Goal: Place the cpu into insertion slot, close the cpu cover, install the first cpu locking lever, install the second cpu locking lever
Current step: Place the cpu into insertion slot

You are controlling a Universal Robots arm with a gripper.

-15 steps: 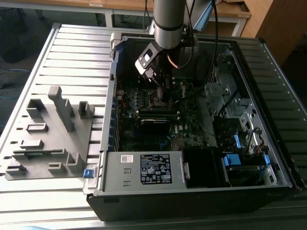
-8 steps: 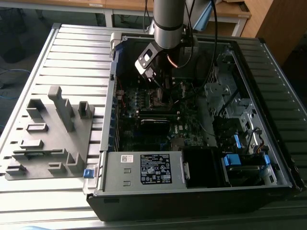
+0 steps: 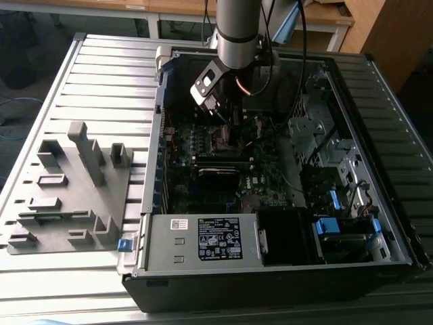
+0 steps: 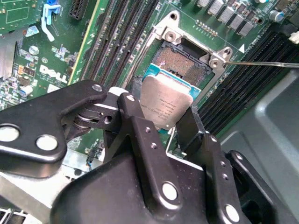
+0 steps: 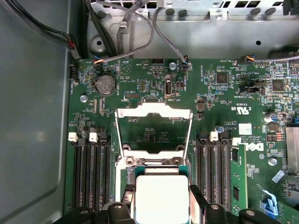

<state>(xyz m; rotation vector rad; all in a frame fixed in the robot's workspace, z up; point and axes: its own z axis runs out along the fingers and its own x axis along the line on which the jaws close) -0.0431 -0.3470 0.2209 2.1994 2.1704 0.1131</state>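
My gripper [image 4: 161, 112] is shut on the cpu [image 4: 166, 105], a flat square chip with a silver top held by its edges between the two black fingers [image 5: 126, 205]. The chip hangs tilted just above the insertion slot [image 4: 180, 63], whose dark pin field is partly bare beyond the chip's far edge. In the first wrist view the cpu [image 5: 161, 198] hides most of the slot. The cpu cover [image 5: 154, 114], a silver frame with a square window, is swung open past the slot. A thin metal lever rod [image 4: 266, 64] sticks out from the slot's corner. In the exterior view the gripper [image 3: 229, 120] reaches down into the open computer case.
Long black memory slots [image 5: 91, 172] flank the socket on both sides. The case walls [image 3: 150, 169] and a grey metal panel [image 4: 266, 130] stand close around the board. Cables [image 5: 140, 28] run along the case's inner wall. A grey fixture [image 3: 74, 189] lies on the table at the exterior view's left.
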